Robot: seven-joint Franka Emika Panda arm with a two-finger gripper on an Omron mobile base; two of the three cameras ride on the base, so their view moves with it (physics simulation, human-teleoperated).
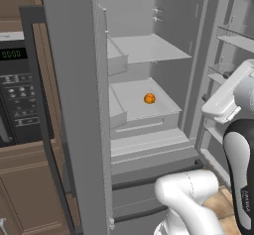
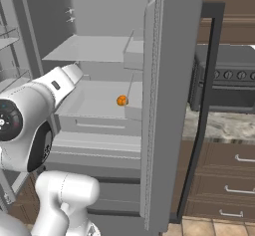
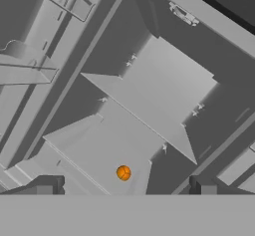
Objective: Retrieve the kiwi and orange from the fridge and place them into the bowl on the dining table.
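You can make out just the two dark fingertips [image 3: 51, 185] of the gripper [image 3: 127, 186] in the hand view, cut off at its lower edge; they stand wide apart with nothing between them. In the right base view the white arm covers part of the fridge [image 1: 74, 105] interior, and the hand itself is in view. The orange [image 3: 123, 173] is a small, round, bright ball lying just ahead of the gripper, between the fingertips' lines, on a smooth pale grey shelf [image 3: 99, 150] with a raised front lip. A flat, bare shelf sits beyond it.
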